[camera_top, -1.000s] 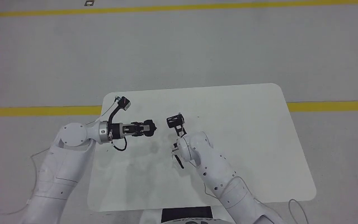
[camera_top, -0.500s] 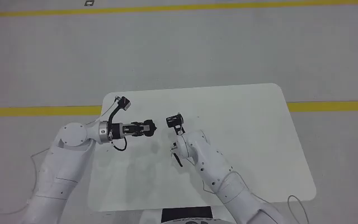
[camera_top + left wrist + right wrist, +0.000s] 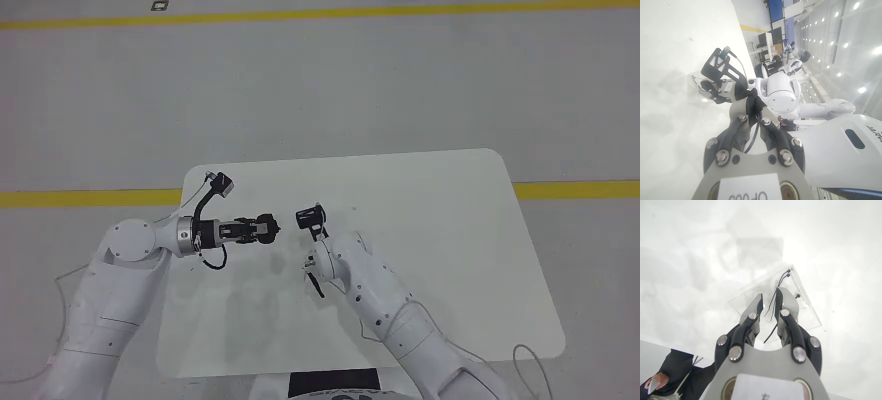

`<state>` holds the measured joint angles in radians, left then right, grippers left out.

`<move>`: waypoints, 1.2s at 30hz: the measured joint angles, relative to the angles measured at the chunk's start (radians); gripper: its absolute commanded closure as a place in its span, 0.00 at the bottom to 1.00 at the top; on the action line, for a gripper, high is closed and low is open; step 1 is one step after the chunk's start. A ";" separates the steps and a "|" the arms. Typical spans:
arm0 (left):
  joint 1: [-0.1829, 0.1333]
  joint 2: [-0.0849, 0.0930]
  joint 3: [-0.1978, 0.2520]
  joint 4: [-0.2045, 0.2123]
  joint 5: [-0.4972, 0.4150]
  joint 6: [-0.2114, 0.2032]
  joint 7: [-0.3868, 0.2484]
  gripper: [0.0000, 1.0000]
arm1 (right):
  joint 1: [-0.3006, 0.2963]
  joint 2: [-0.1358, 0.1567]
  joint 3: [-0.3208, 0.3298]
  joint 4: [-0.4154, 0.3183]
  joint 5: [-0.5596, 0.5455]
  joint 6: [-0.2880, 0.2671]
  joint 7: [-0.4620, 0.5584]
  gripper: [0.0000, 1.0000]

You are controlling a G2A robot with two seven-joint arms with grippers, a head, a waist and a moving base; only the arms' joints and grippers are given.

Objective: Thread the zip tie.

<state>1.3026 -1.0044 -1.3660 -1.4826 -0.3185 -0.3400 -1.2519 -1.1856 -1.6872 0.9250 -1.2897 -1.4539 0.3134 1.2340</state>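
Note:
My left gripper (image 3: 753, 95) is shut on a black zip tie (image 3: 755, 127). Its head is pinched at the fingertips and its strap curves back between the fingers. In the top view the left gripper (image 3: 270, 228) hangs over the table's left half. My right gripper (image 3: 769, 302) is open and points down over a clear tray (image 3: 811, 315) that holds several black zip ties (image 3: 784, 276). A few of their thin straps (image 3: 772, 303) lie between its fingers. In the top view the right gripper (image 3: 316, 283) is just right of the left one.
The white table (image 3: 450, 240) is bare on its right half. The right arm's wrist camera bracket (image 3: 719, 65) stands close in front of the left gripper. A person in dark clothes (image 3: 676, 370) sits beyond the table edge.
The right arm has edged slightly to the left over the tray. The left arm has kept still with the zip tie.

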 measured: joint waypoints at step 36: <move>0.000 0.000 0.000 0.000 0.000 0.000 0.000 1.00 | 0.017 -0.009 0.004 0.034 -0.022 0.027 0.001 0.88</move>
<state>1.3026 -1.0044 -1.3660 -1.4826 -0.3185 -0.3400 -1.2519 -1.1690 -1.6960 0.9294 -1.2558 -1.4757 0.3400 1.2355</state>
